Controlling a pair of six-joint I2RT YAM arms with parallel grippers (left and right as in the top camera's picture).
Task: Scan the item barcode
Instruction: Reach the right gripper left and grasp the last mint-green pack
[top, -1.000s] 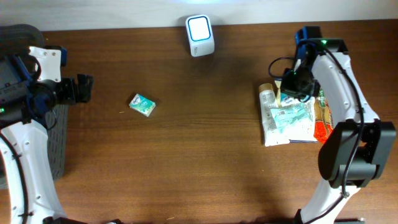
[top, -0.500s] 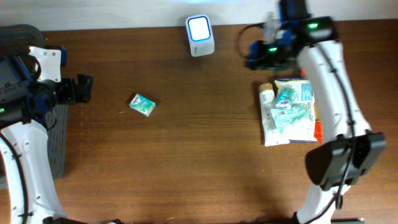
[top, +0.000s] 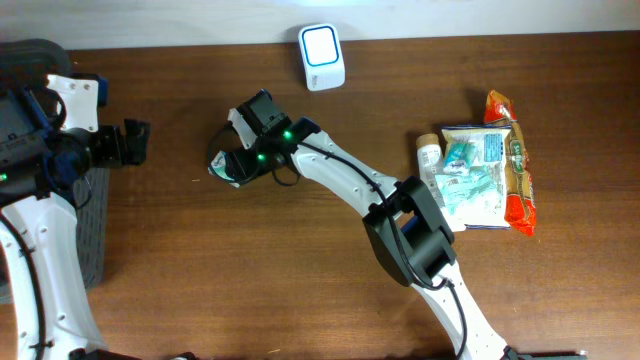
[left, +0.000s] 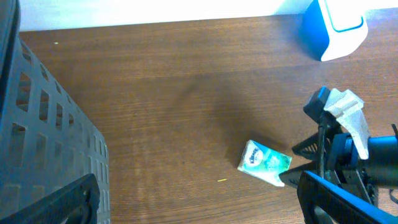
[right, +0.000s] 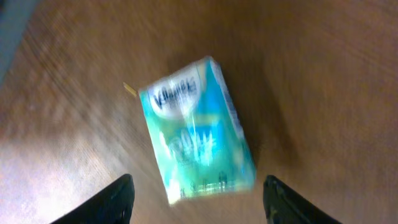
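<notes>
- Right now your item, the small teal tissue pack (right: 198, 127), lies flat on the wooden table (top: 300, 280). It is left of centre, printed face up, with a white oval logo at one end.
- You can see a tiny yellowish sliver (right: 129, 90) on the wood just beside the pack's logo end.
- Your right gripper (top: 234, 166) hangs directly over the pack, its arm stretched across the table from the right side.
- Its jaws are released. In the right wrist view the two dark fingers (right: 106, 202) stand on either side of the pack with wood showing between each finger and the wrapper, so nothing is grasped.
- That wrist picture is blurred, so you cannot read the small print on the wrapper.
- The scanner (top: 322, 57), a white box with a pale blue lit face, sits at the far edge of the table, well apart from the pack and to its right.
- Your left gripper (top: 135, 142) sits at the left edge, apart from the pack and pointing toward it, jaws spread wide with nothing between them.
- Beside that arm stands a black slatted basket (left: 50, 124).
- At the right side lies a pile of packets (top: 465, 185), with an orange snack bag (top: 515, 165) along its right edge.
</notes>
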